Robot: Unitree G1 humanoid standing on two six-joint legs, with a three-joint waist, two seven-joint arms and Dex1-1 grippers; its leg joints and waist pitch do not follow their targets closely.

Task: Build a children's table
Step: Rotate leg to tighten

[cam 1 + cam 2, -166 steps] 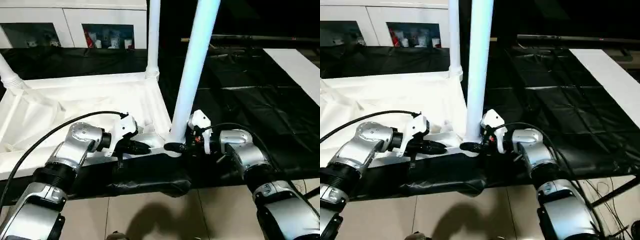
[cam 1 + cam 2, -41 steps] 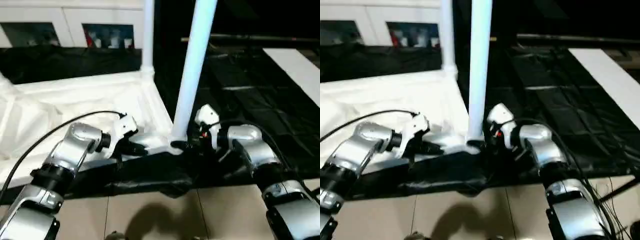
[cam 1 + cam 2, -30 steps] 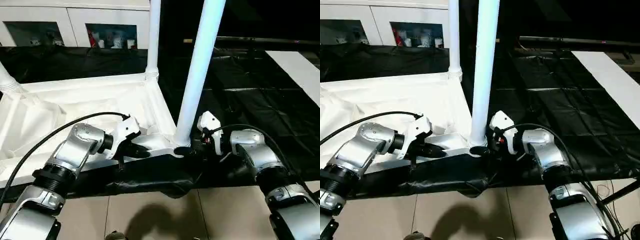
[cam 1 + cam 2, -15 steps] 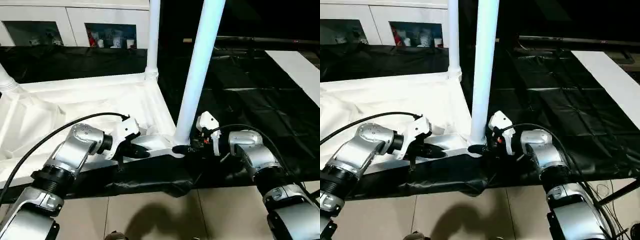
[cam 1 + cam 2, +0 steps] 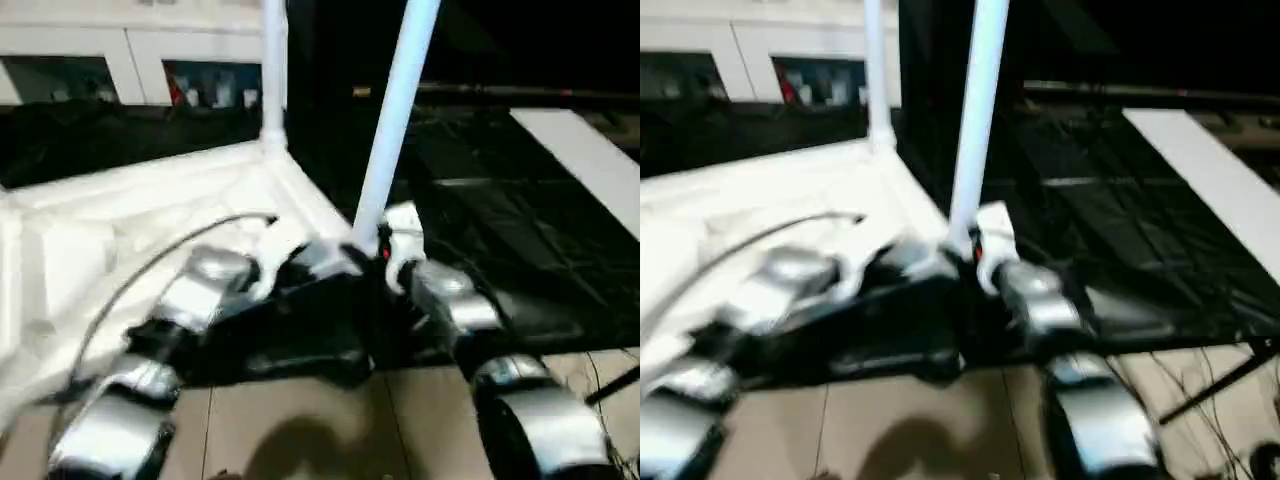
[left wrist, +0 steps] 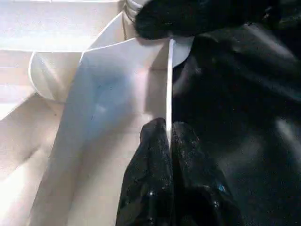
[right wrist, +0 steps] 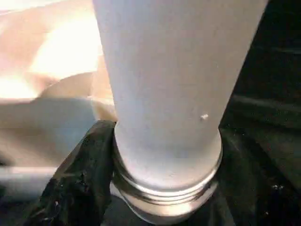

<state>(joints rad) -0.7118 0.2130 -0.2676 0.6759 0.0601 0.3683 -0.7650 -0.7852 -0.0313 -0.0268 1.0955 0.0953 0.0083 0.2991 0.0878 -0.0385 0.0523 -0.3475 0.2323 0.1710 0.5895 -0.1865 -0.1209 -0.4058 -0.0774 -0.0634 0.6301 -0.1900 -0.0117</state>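
Two risks spotted; could've cocked the leg (image 5: 395, 120) at the tabletop (image 5: 120, 230) corner, right gripper (image 7: 169, 186) clamped round its base; could've slipped off the rim (image 6: 169, 80), left gripper (image 6: 169, 136) pinched shut there.

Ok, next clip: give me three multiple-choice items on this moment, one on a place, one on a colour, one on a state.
1. Where is the left gripper?
A. On the tabletop's thin side wall
B. Around a leg
C. On the floor

2. What colour is the sheet under the tabletop?
A. Red
B. Black
C. Yellow

3. How does the near leg stand?
A. Lying flat
B. Upright in its corner socket
C. Held clear of the table

Key: 1 A, its jaws pinch the white wall edge; 2 B, the sheet is black; 3 B, its base sits in the socket.
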